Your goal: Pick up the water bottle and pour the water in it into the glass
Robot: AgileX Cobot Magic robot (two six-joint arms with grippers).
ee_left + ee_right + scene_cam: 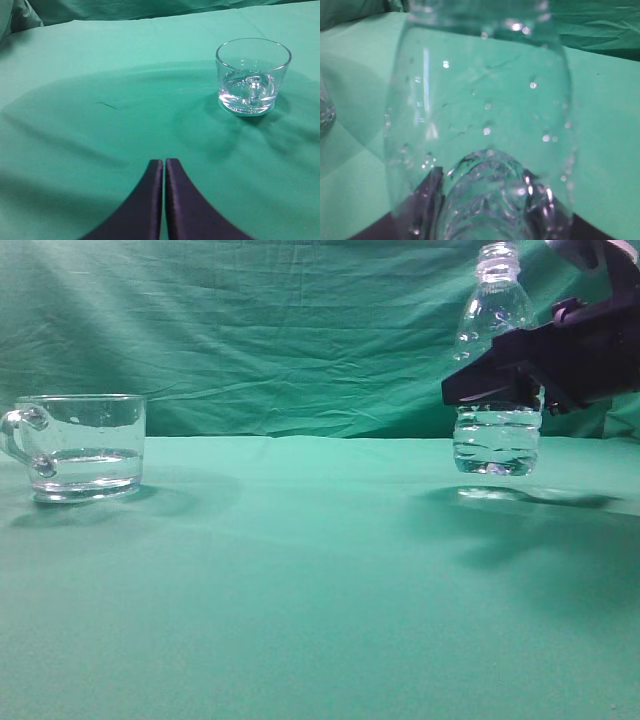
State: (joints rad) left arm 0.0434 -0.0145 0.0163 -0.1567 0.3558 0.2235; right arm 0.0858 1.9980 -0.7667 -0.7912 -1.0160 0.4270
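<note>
One view only shows left tool [163,167] pressed together, glass [253,76] ahead

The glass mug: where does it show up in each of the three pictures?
Exterior view: the glass stands at far left on the green cloth, handle leftward.
Left wrist view: upper right, handle facing the camera, beyond the shut left tool.
Right wrist view: only a sliver at the left edge.
Shared landmark: the green cloth.

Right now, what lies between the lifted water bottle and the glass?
Nothing: in the exterior view, only bare green cloth stretches between the water bottle and the glass.
</note>
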